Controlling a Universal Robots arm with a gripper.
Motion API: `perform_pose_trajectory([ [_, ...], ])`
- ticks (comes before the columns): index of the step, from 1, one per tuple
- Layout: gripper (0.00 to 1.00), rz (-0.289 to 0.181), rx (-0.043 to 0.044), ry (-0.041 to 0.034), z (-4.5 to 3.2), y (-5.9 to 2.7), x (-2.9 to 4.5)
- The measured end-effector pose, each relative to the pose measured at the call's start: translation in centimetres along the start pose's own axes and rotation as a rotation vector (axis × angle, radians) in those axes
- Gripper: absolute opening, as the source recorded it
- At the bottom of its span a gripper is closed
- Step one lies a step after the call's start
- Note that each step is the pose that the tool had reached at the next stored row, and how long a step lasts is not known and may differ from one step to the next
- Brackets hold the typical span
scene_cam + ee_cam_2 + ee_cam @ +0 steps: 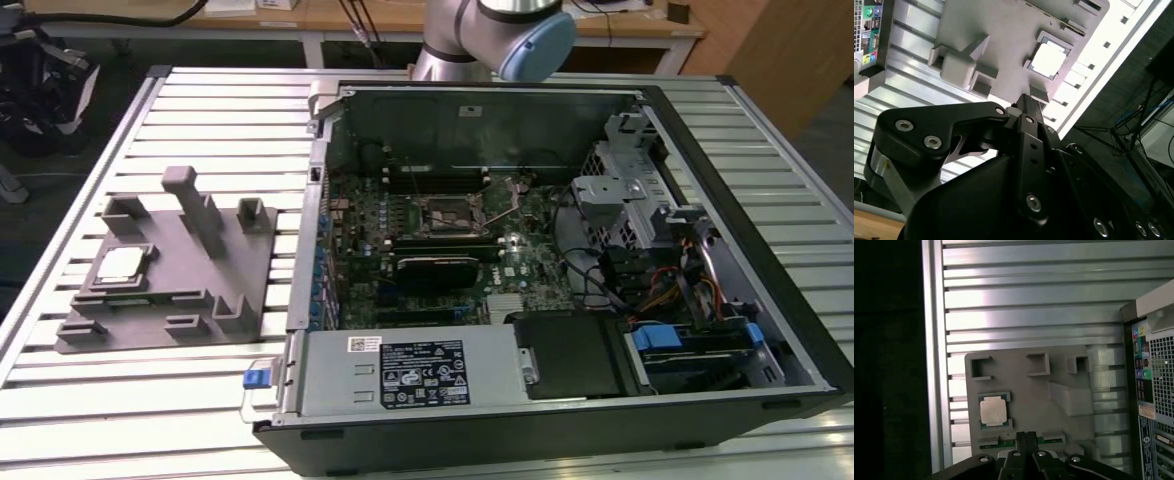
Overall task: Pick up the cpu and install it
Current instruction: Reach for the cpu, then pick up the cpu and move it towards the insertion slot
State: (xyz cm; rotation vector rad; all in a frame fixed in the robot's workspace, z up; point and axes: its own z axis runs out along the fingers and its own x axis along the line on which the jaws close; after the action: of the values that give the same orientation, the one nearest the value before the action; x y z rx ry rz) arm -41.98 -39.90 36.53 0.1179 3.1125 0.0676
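Note:
The cpu [120, 265] is a small silvery square lying flat in a recess of the grey plastic tray [174, 300], at the exterior view's left beside the open computer case [561, 260]. Both wrist views look down on the cpu [1049, 57] [993, 410] and the tray [1004, 35] [1054, 410]. My gripper [1027, 436] [1026, 100] hangs well above the tray, a little off to one side of the chip, its two black fingers pressed together with nothing held. The dark square socket [447, 210] sits on the motherboard inside the case, its thin lever raised.
The tray carries several upright posts [194, 205]. The case's walls, drive cages [627, 190] and power supply [414, 375] surround the motherboard. The arm [494, 35] rises behind the case. The ribbed metal table [147, 400] ends in an edge close beside the tray [934, 365].

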Motion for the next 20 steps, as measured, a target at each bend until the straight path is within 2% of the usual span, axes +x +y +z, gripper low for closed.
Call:
perform_pose_trajectory([
  [4, 0.11, 0.0, 0.0001, 0.0001, 0.05, -0.08, 1.1],
  [10, 0.11, 0.0, 0.0, 0.0001, 0.15, -0.17, 2.19],
  [20, 0.11, 0.0, -0.0001, 0.0004, 0.41, -0.24, 2.4],
])
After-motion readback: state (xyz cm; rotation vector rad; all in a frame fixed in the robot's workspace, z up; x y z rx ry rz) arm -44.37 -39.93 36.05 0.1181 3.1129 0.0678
